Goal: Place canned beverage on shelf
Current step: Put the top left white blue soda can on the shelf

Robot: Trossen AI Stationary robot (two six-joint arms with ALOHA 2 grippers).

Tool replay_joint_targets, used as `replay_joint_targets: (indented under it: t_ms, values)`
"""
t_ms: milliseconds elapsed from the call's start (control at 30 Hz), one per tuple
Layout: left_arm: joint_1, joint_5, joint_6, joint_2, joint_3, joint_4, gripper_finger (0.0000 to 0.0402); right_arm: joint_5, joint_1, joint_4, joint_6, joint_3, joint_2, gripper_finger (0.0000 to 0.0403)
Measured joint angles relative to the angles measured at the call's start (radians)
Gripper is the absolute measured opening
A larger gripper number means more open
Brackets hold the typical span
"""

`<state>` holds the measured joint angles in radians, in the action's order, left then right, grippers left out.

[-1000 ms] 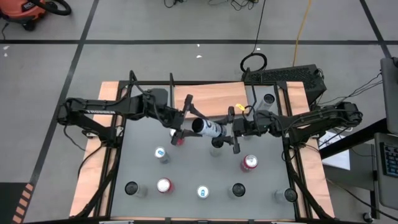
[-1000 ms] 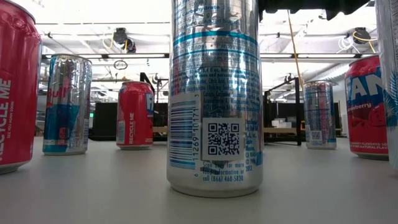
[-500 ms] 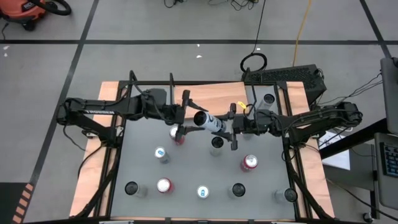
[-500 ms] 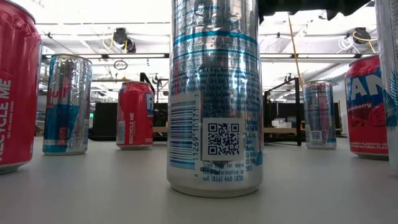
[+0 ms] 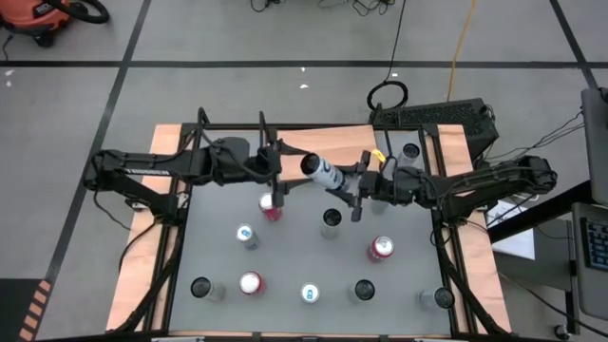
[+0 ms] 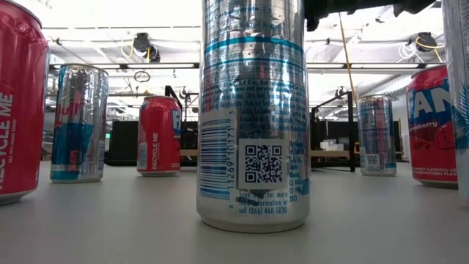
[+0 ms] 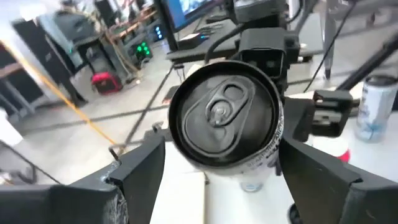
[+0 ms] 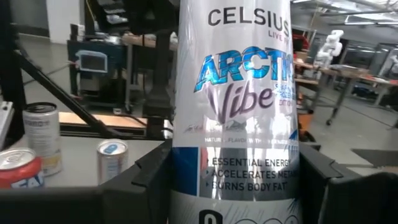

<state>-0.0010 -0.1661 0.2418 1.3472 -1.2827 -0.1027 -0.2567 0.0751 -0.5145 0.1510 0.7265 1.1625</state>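
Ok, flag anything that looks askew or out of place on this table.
Only the white Celsius can is off upright: it hangs tilted above the grey tabletop, gripped by the right end effector, its top between the left end effector's fingers. Nothing looks spilled or dented.

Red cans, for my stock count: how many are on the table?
3: one red can by the left gripper, one toward the right, one in the near row. The arms may hide more.

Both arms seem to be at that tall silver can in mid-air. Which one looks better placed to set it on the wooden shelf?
Probably the right. The right gripper clasps the can around its body, as its wrist view shows. The left gripper only faces the can's top with fingers spread, and the shelf lies just beyond.
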Motion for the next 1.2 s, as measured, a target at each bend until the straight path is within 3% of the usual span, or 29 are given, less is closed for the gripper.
replay_joint_targets:
  t_ms: [100, 333, 567, 733, 900, 1033, 1200]
  values:
    - [-0.023, -0.031, -0.109, 0.002, 0.001, -0.007, 0.0295, -0.037, 0.002, 0.019, -0.004, 0.000, 0.001, 0.0203]
    - [-0.070, -0.246, -0.314, 0.009, 0.051, -0.013, 0.0295, -0.132, 0.029, 0.012, 0.012, 0.000, 0.001, 0.0203]
    - [-0.121, -0.269, -0.436, 0.023, 0.061, 0.008, 0.0295, -0.323, 0.089, 0.012, 0.065, 0.000, 0.001, 0.0203]
    - [-0.163, -0.318, -0.442, 0.084, 0.063, 0.073, 0.0295, -0.507, 0.139, 0.006, 0.059, 0.000, 0.001, 0.0203]
    - [-0.193, -0.448, -0.438, 0.171, 0.063, 0.220, 0.0295, -0.628, 0.191, 0.006, 0.018, 0.000, 0.009, 0.0203]
    - [-0.220, -0.464, -0.397, 0.255, 0.062, 0.386, 0.0295, -0.673, 0.239, 0.030, 0.020, 0.001, 0.031, 0.0203]
    - [-0.273, -0.508, -0.383, 0.348, 0.062, 0.443, 0.0295, -0.740, 0.293, 0.027, 0.019, 0.001, 0.078, 0.0203]
